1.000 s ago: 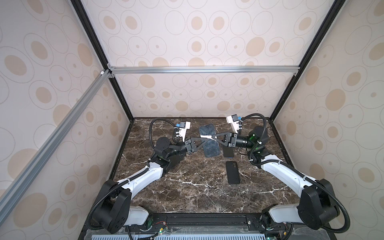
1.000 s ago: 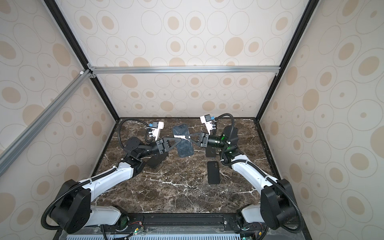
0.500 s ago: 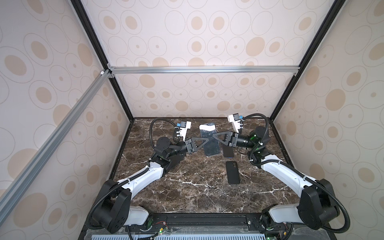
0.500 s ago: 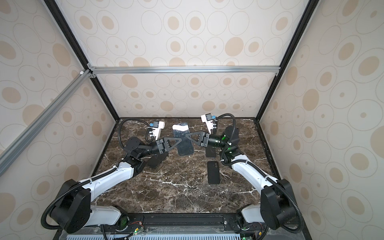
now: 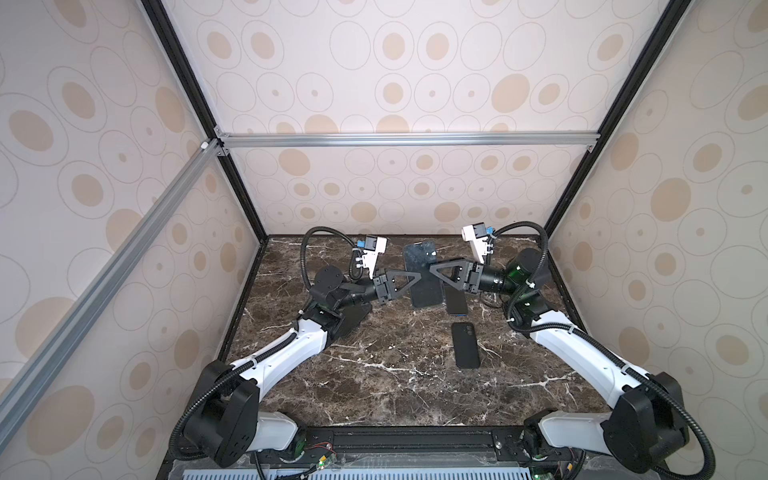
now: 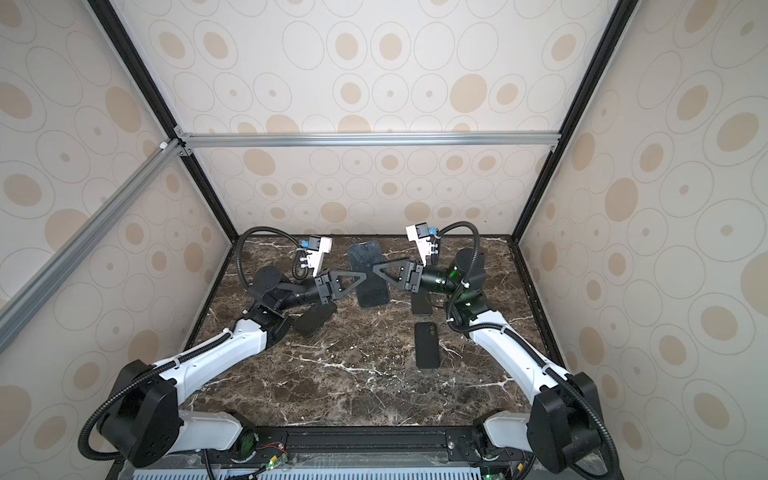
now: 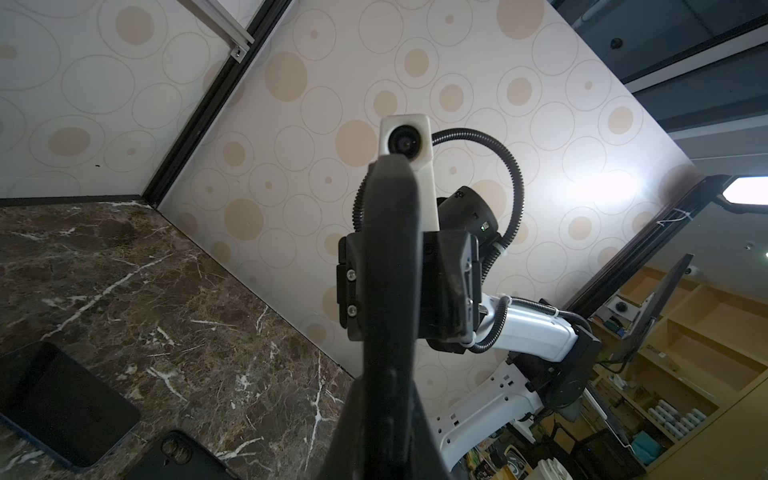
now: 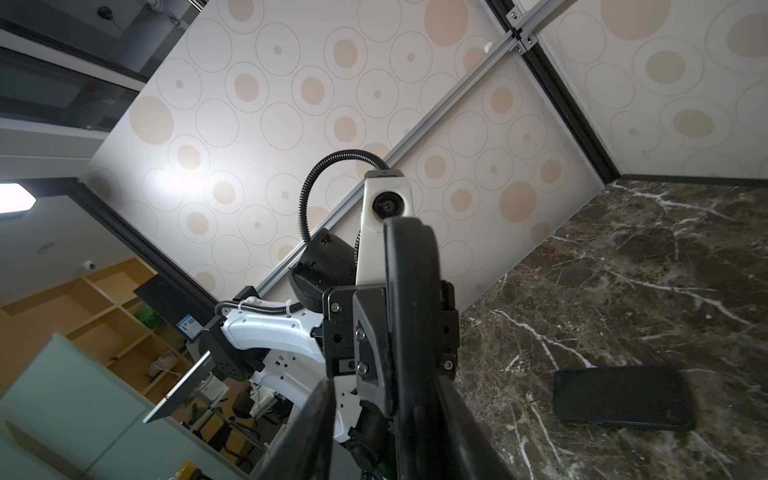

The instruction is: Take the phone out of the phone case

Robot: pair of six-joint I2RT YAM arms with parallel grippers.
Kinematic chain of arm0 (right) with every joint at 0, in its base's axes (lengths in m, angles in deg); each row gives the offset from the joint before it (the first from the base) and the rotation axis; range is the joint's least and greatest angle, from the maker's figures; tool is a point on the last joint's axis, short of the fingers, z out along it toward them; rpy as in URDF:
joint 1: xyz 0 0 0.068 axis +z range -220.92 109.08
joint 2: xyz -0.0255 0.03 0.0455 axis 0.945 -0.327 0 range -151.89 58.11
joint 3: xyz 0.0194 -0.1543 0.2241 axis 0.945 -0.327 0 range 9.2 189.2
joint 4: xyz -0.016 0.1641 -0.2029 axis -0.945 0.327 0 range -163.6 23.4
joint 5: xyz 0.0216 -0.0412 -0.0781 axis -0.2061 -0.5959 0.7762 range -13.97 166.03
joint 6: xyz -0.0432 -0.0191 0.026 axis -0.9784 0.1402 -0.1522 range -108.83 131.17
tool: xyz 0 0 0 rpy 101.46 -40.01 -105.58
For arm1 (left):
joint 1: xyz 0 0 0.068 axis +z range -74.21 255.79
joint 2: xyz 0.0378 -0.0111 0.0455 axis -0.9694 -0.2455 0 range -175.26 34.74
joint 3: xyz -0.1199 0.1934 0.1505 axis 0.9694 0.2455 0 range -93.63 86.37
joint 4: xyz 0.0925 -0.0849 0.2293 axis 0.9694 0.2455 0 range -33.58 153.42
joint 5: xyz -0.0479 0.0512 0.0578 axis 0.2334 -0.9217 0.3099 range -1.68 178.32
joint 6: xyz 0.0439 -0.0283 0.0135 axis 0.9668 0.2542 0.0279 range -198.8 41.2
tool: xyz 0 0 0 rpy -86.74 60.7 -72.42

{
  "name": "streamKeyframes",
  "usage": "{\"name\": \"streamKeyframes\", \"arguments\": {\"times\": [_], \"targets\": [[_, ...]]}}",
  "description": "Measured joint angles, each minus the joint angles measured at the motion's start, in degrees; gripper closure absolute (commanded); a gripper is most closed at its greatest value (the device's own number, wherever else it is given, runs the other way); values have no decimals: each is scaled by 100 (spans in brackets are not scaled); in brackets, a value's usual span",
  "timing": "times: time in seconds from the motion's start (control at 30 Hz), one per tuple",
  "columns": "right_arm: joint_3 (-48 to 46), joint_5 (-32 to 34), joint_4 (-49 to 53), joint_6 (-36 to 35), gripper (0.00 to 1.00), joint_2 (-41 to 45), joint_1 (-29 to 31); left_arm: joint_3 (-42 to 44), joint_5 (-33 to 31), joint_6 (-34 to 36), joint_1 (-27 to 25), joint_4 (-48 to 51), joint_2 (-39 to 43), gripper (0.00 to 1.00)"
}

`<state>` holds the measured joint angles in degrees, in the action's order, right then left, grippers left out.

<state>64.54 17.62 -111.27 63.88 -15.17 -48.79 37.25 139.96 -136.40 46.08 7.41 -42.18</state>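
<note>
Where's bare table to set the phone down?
Free: front half of the marble tabletop, between the arm bases, nearer than the black phone case. Crowded: back centre, where left tool and right tool flank the held phone, a loose phone under the right one; third phone under left arm.

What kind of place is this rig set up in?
Probably a lab or workshop test cell: patterned panels on an aluminium frame enclose a marble-look tabletop; a wrist view shows shelving beyond.
</note>
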Motion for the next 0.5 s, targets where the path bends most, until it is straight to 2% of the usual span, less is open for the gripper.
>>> {"name": "streamKeyframes", "arguments": {"times": [0.1,0.37,0.5], "targets": [[15,170,199,-116,35,133,0,-4,-184,306,-4,435,181,100],[125,1071,704,-584,25,597,0,-251,-850,1185,-15,1534,669,100],[111,1504,645,-640,25,643,0,-299,-1008,1491,-22,1808,697,100]]}}
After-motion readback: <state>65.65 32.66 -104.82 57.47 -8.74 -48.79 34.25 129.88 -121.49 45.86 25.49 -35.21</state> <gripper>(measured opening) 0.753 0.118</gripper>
